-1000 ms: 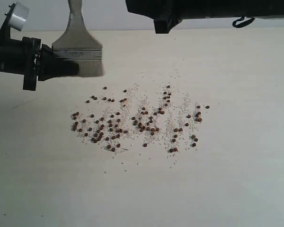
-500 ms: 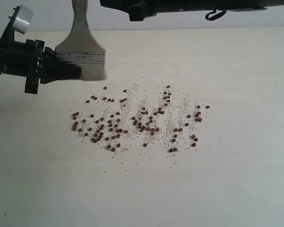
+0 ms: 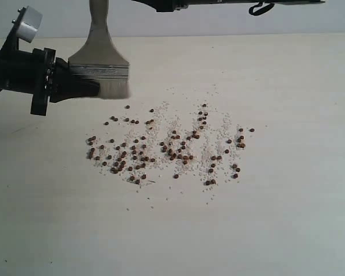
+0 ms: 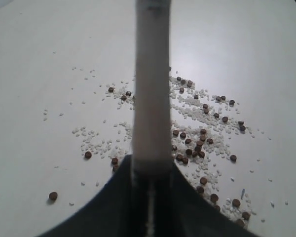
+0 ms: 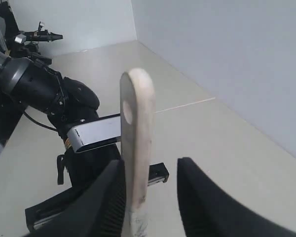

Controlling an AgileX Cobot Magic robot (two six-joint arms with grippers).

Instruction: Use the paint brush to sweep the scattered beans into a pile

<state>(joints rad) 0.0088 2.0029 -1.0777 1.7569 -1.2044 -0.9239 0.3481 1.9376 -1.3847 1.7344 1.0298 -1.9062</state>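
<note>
The left gripper [image 3: 85, 86] clamps the paint brush [image 3: 98, 57] by its metal band, bristles down, near the edge of the scattered beans [image 3: 161, 149]. The right gripper [image 5: 150, 197] — jaws apart — is empty, a short way off from the handle's end.

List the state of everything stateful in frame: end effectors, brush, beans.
left end effector: shut on paint brush
right end effector: open, empty, clear of the handle's end
paint brush: upright, bristles down, beside the spread
beans: scattered, not yet gathered
</note>
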